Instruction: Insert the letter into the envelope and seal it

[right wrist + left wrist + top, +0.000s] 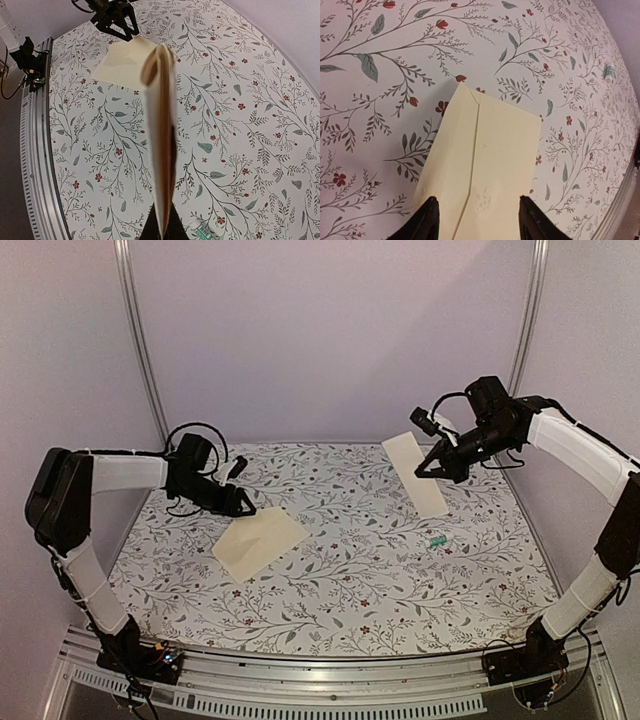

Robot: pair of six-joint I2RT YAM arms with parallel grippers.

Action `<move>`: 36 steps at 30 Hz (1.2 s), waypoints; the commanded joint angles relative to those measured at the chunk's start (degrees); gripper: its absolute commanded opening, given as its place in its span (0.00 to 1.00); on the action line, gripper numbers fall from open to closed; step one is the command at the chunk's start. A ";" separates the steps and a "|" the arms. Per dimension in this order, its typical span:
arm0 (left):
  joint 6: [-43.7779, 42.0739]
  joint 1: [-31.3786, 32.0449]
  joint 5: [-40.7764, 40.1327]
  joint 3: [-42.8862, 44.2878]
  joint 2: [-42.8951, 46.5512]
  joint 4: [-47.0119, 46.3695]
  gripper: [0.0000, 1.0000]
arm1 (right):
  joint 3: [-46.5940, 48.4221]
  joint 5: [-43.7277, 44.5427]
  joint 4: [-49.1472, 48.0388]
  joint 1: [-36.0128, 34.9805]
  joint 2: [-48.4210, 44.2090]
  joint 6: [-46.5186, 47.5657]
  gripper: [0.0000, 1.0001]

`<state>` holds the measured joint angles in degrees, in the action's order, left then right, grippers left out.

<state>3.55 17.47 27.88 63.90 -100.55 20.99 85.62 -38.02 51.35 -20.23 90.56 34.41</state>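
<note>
Floral-print table [400, 580], purple walls. Envelope [258, 542]: flat, left of centre, long axis near-left to far-right. Your left gripper [479, 220] straddles its far-left edge, jaws part-open, holding nothing. Letter [404, 453]: folded, aloft toward the far-right corner, pinched in your right gripper [428, 470].

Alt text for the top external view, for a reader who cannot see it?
The right fingers grip the folded letter, held up over the far right of the floral table. The left fingers sit at the far-left end of the envelope, which lies flat left of centre. A small green item lies near the letter.
</note>
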 commanded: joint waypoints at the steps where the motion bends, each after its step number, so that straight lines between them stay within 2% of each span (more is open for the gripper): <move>1: -3.07 -4.08 5.91 -2.40 -0.49 -0.50 0.54 | -0.22 -0.63 1.55 0.09 -2.06 1.09 0.00; 5: -2.58 -5.85 6.61 -2.81 -1.60 -2.91 0.50 | 0.30 -0.78 1.49 0.08 -1.71 0.79 0.00; 16: -3.03 -7.43 7.74 0.22 -8.51 -1.81 0.40 | 0.74 -0.22 1.46 0.09 -1.26 0.48 0.00; 26: -2.39 -8.55 12.48 1.13 -11.10 -3.06 0.22 | 0.24 0.39 1.23 0.09 -1.24 0.48 0.00; 32: -2.17 -8.68 15.74 1.65 -12.17 -3.49 0.07 | 0.24 0.49 1.28 0.10 -0.96 0.56 0.00; 36: -1.94 -8.62 16.90 1.97 -12.26 -3.49 0.00 | 0.24 0.58 1.13 0.08 -0.88 0.57 0.00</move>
<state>1.78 9.37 41.89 64.49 -111.94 18.63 85.65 -37.95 52.51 -20.23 90.28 34.79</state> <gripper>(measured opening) 0.025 0.003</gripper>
